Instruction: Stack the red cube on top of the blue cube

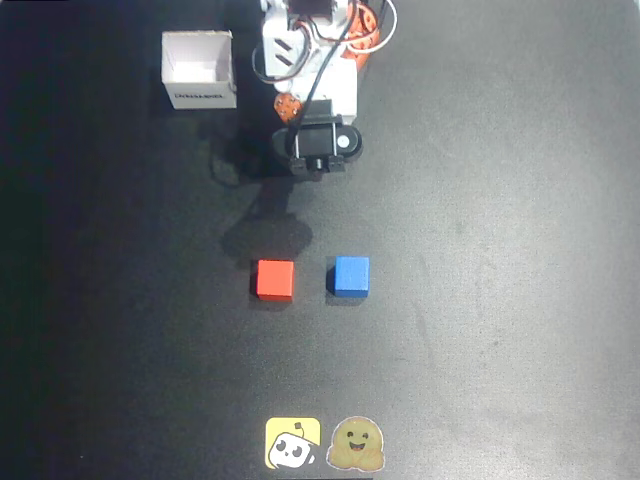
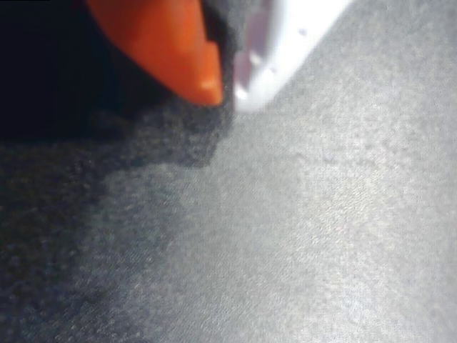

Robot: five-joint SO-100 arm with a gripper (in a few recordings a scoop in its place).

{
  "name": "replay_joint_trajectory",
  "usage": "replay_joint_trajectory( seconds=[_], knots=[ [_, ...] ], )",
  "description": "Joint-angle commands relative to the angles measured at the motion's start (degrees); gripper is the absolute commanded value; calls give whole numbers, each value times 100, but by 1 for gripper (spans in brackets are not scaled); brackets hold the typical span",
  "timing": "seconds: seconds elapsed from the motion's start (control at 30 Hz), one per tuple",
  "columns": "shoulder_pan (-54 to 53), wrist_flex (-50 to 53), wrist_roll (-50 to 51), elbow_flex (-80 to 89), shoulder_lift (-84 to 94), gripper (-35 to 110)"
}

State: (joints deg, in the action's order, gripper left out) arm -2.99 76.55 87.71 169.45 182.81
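Red cube (image 1: 274, 279) sits close beside blue cube (image 1: 350, 275) mid-frame, so the empty, closed-looking gripper (image 2: 228, 89) could easily bump blue while grabbing.

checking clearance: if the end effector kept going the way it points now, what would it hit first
Probably the bare black table: in the wrist view the end effector, fingertips together, faces only cloth. Depth is unclear.

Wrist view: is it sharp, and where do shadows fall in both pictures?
Wrist view: soft and blurred, pincer tips close together, dark shadow at left. Overhead view: sharper; the arm's shadow lies above the red cube, with the blue cube evenly lit.
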Motion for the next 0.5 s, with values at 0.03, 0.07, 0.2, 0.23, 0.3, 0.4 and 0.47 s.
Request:
replay_joint_trajectory(
  seconds=[0.03, 0.07, 0.2, 0.23, 0.3, 0.4, 0.47],
  knots=[
    [0, 26, -9, -18, 26, 0],
    [9, 26, -9, -18, 26, 0],
    [9, 26, -9, -18, 18, 0],
    [9, 18, -9, -18, 9, 0],
    [9, 18, -9, -18, 0, 0],
    [-18, 9, -9, -18, -18, 0],
    [-18, 9, -9, -18, -18, 0]
  ],
)
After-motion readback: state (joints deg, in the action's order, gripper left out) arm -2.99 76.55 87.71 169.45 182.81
